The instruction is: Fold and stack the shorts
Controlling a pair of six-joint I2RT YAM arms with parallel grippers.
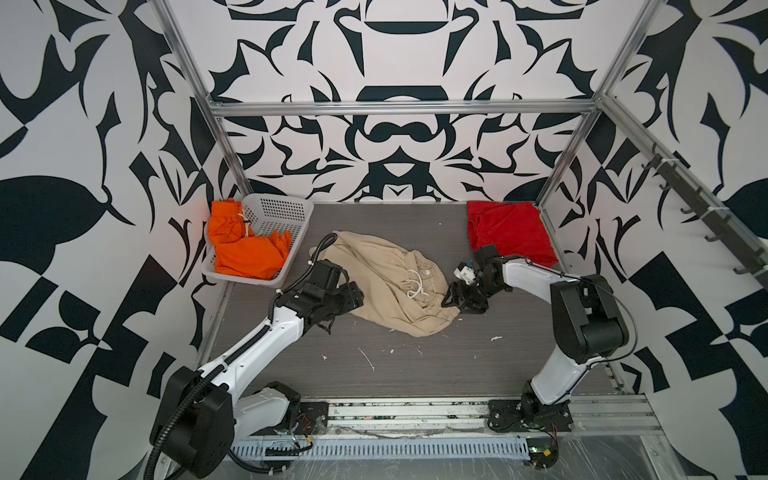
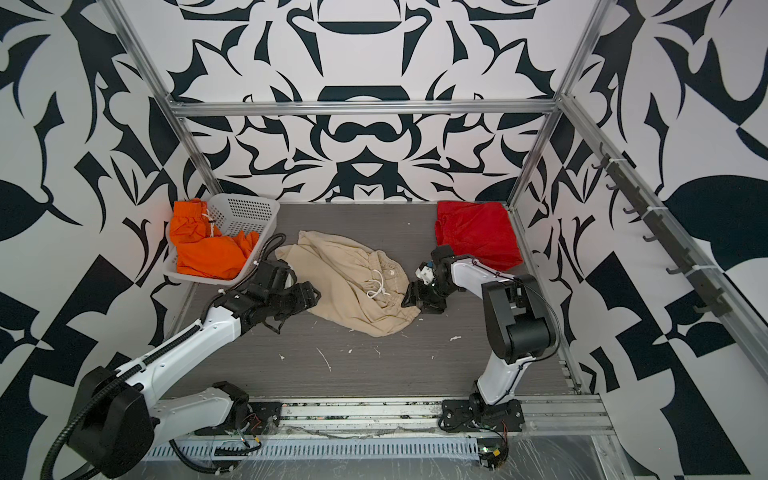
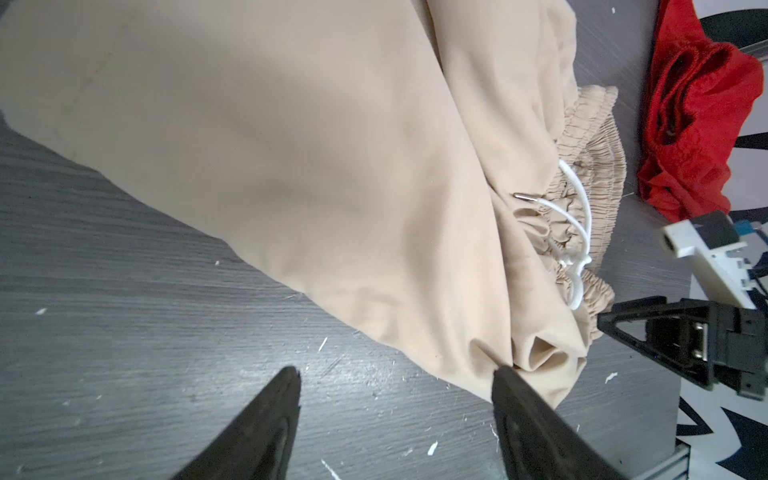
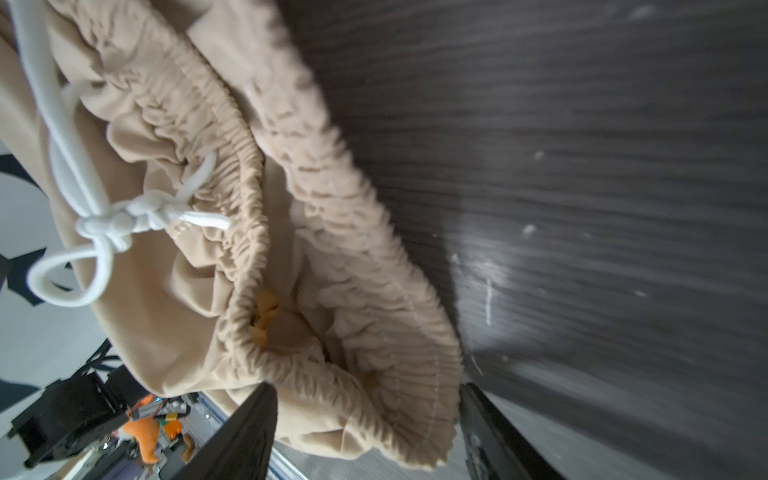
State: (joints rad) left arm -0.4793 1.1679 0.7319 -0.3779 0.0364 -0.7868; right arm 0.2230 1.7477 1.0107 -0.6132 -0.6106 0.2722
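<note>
Left gripper [image 3: 395,370] hangs released low over the grey table [image 3: 124,332]. Its jaws are spread with bare tabletop between them. One fingertip [image 3: 513,390] hovers above a puckered fold at the edge of the beige shorts [image 3: 291,166], and nothing is held. Right gripper [image 4: 368,388] stands with its jaws apart too, straddling the gathered elastic waistband [image 4: 374,270] of that pair, so the bunched fabric fills the gap between the fingers; no clamp on it shows. A white drawstring [image 4: 137,216], tied in a knot, lies across the waist just beyond. In both top views the beige shorts lie crumpled in the middle of the table between the two arms. Their waist is turned toward the right arm and their legs run off toward the far left, with one gripper at each end of the heap. The red shorts [image 1: 507,232] lie fairly flat in the far right corner of the table, apart from the beige pair and just behind the right forearm. The orange shorts [image 1: 245,253] sit heaped in the white perforated basket [image 1: 278,212] at the far left corner, their waist draped over its left rim. Small white flecks [image 1: 368,361] dot the near part of the table.
</note>
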